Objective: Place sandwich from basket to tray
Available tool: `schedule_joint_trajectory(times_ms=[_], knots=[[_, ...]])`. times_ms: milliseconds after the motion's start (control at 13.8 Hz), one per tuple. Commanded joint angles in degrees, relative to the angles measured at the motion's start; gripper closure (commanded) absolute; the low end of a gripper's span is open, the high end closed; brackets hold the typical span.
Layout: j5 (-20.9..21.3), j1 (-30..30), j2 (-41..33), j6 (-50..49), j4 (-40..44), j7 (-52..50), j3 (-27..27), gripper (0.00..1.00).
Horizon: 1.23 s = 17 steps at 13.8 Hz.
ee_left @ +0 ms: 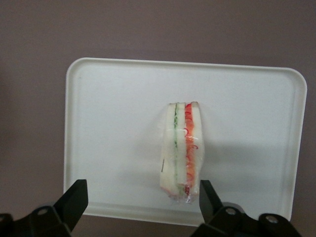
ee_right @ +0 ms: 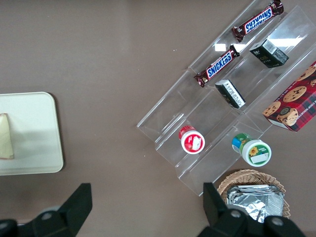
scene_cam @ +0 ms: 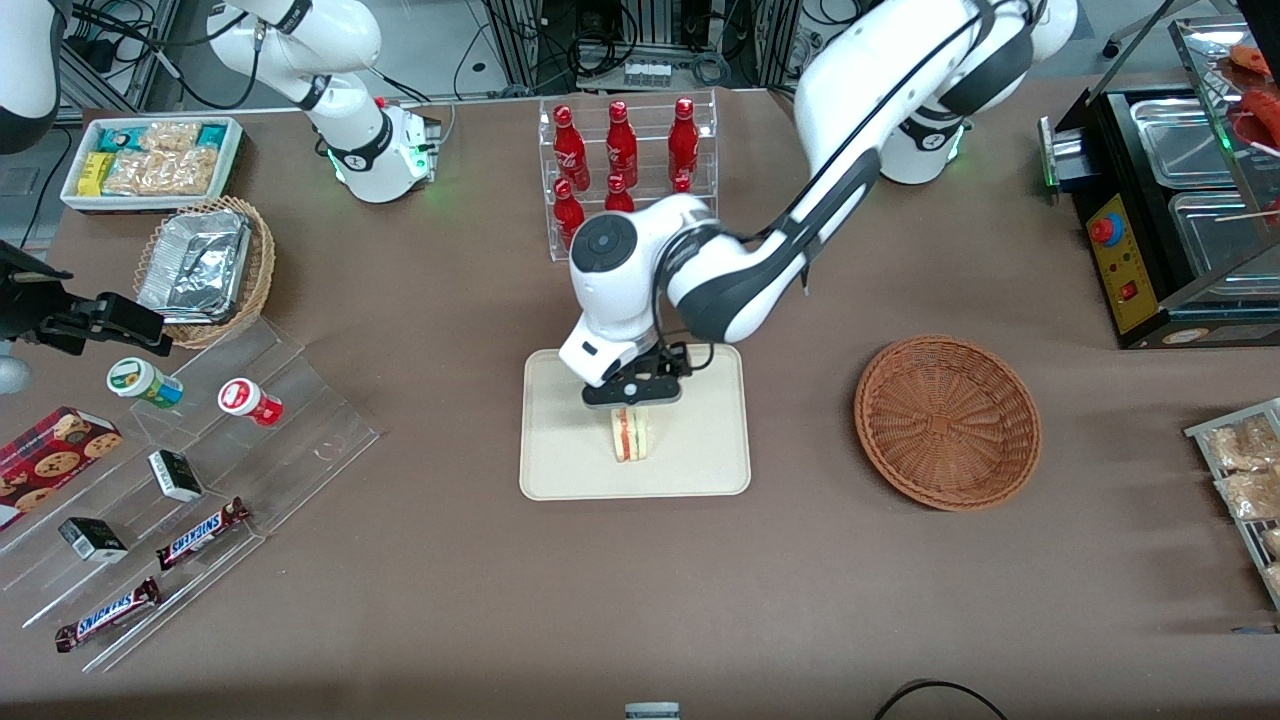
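The sandwich (scene_cam: 630, 436) rests on the cream tray (scene_cam: 570, 455) near its middle, with its red, orange and green filling layers showing. My left gripper (scene_cam: 632, 405) is well above it, open, nothing held. In the left wrist view the sandwich (ee_left: 181, 148) lies on the tray (ee_left: 108, 123), and the gripper (ee_left: 143, 195) has its black fingers (ee_left: 74, 197) spread wide; the sandwich's end sits well below one finger without being pinched. The reddish-brown wicker basket (scene_cam: 947, 420) holds nothing and lies on the table toward the working arm's end. The right wrist view shows the tray (ee_right: 29, 128) with an edge of the sandwich (ee_right: 5, 136).
A clear rack of red bottles (scene_cam: 620, 150) stands farther from the front camera than the tray. A clear stepped display (scene_cam: 200, 480) with snack bars and cups, a tan basket of foil containers (scene_cam: 205, 265) and a white snack bin (scene_cam: 150, 160) lie toward the parked arm's end. A black food warmer (scene_cam: 1170, 210) stands at the working arm's end.
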Motion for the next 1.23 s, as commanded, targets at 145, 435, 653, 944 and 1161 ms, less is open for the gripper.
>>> schedule_joint_trajectory(times_ms=[145,435,653,944,1161], knots=[[-7.25,7.62,-15.08,-16.11,-2.7,0.09,-0.04,0.01],[-9.62,14.57,-23.79,-23.07,-5.86,6.49,-0.04,0.01],[-12.53,20.98,-28.19,-25.36,-7.36,15.44,-0.04,0.01],[-14.71,29.23,-31.61,-29.05,-7.62,25.99,-0.13,0.01],[-16.74,31.2,-34.34,-32.3,-7.71,37.68,4.58,0.01]])
